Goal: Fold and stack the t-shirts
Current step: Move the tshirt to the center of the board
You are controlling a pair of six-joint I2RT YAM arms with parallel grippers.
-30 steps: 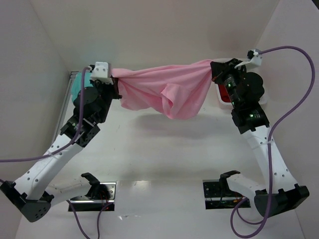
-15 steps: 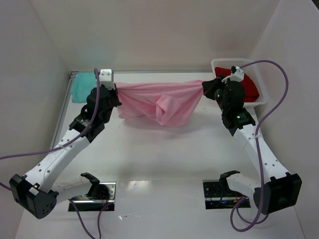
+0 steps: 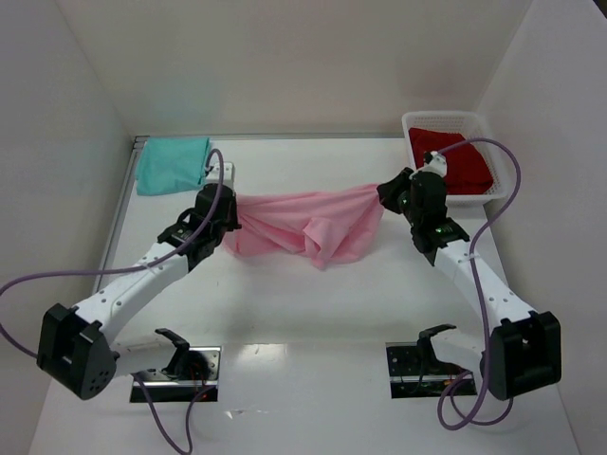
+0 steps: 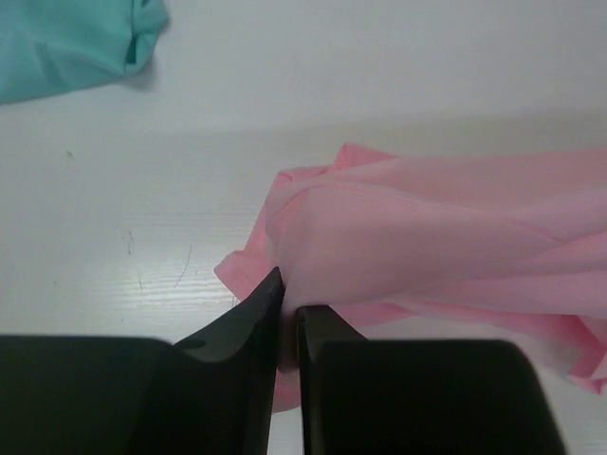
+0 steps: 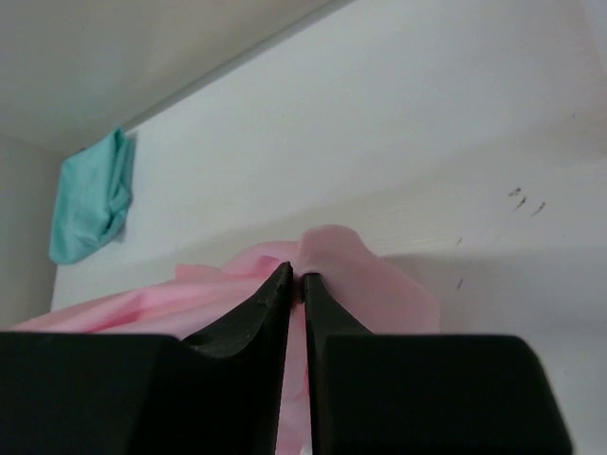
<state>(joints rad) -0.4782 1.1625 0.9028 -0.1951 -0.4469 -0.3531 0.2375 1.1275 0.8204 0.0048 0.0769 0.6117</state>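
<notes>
Pink cloth is stretched between the two tools. The light pink t-shirt (image 3: 303, 220) is gripped at one end by the left gripper (image 3: 228, 202) and at the other end by the right gripper (image 3: 387, 191). In the left wrist view the left gripper's fingers are seen pressed almost together, with only a thin slit between them. A bunched edge of the pink cloth is pinched in that slit, and the rest of the shirt spreads away to the right of the fingertips. In the right wrist view the right gripper's fingers are likewise drawn nearly together, with a fold of the pink cloth clamped between the tips.

Between the grippers the shirt hangs in loose creases, with a rumpled lump sagging near its middle. Its lower folds appear to touch the table (image 3: 313, 303), and beside the left gripper the hem is seen lying on the surface.

A teal t-shirt (image 3: 171, 163) lies flat on the table beyond the left gripper and to its left, apart from it and from the pink cloth. A red t-shirt (image 3: 453, 163) is seen inside a white basket (image 3: 417, 120), which stands beyond the right gripper and to its right.
</notes>
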